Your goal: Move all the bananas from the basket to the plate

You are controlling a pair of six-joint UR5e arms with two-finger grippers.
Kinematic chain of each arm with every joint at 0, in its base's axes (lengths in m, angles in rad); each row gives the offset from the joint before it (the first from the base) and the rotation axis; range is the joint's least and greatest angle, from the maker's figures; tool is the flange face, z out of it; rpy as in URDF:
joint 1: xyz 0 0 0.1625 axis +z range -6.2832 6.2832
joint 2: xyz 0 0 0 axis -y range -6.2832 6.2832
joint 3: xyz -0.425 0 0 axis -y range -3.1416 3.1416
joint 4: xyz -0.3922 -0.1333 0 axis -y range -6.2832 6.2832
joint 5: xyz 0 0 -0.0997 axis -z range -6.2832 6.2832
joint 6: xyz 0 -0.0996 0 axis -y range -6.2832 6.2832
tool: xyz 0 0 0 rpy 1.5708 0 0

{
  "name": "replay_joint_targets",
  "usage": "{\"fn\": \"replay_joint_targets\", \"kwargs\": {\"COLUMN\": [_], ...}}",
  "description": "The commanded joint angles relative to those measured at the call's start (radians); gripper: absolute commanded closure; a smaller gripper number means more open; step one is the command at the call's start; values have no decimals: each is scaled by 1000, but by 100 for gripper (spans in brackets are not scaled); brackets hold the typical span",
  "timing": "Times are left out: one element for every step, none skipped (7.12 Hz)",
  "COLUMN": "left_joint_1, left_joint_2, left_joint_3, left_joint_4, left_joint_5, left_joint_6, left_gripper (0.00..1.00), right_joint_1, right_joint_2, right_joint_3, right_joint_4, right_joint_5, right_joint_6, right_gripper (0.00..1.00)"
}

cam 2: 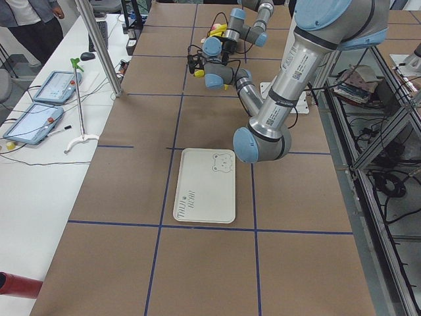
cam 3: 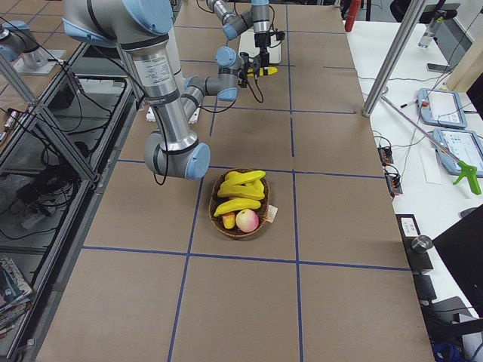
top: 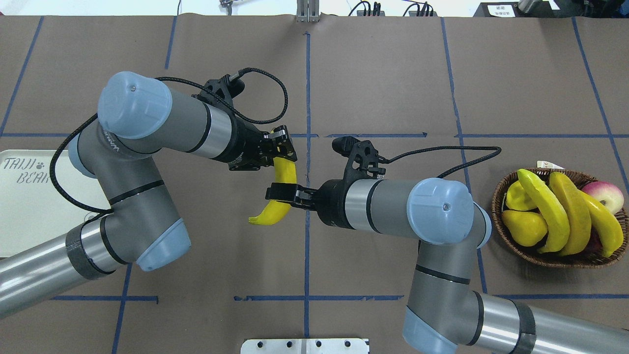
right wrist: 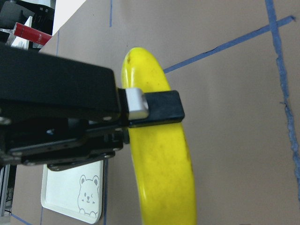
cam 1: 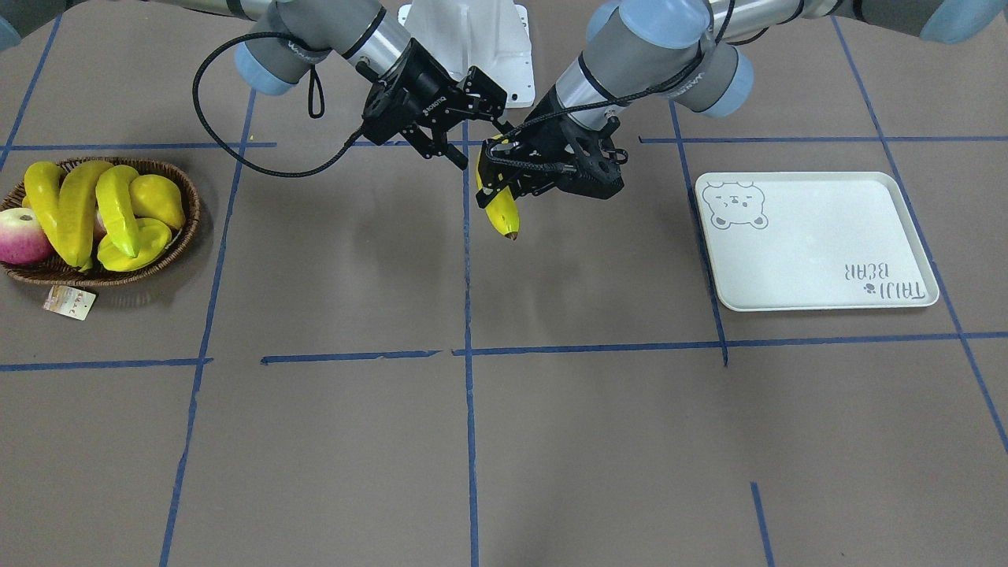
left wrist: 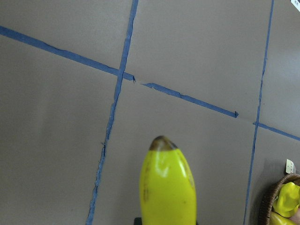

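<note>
One banana (top: 275, 209) hangs in mid-air over the table's middle, between both grippers. My left gripper (top: 281, 151) is shut on its tip half; its padded finger (right wrist: 138, 104) presses across the banana (right wrist: 164, 178) in the right wrist view. The brown tip (left wrist: 163, 140) points away in the left wrist view. My right gripper (top: 281, 189) is open at the stem half. Three more bananas (cam 1: 75, 213) lie in the wicker basket (cam 1: 177, 240). The bear-print plate (cam 1: 819, 252) has nothing on it.
The basket also holds a red-and-white apple (cam 1: 20, 235) and yellow pear-like fruit (cam 1: 157, 201); a paper tag (cam 1: 69, 302) lies by its rim. Blue tape lines cross the brown table. In the overhead view my left arm covers part of the plate (top: 29, 206).
</note>
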State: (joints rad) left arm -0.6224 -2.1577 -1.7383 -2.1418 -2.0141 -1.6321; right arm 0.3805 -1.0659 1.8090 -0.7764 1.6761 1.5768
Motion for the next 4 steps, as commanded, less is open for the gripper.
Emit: {"fn": "replay_joint_targets", "kwargs": {"left_joint_1": [-46, -63, -91, -103], "left_joint_2": [16, 57, 73, 84], "left_joint_3": [-29, -71, -113, -160], "left_joint_4": [139, 201, 305, 420], "left_joint_5": [0, 1, 2, 5], "left_joint_6": [3, 5, 8, 12], "left_gripper": [100, 100, 100, 100], "right_joint_1": [53, 96, 136, 167], "right_joint_2": [-8, -12, -26, -35], "right_joint_3": [59, 97, 134, 157], "right_joint_4": [-135, -226, -327, -419], "right_joint_5": [95, 169, 219, 240], "right_joint_6": [-1, -3, -11, -17], "right_gripper": [0, 0, 0, 0]}}
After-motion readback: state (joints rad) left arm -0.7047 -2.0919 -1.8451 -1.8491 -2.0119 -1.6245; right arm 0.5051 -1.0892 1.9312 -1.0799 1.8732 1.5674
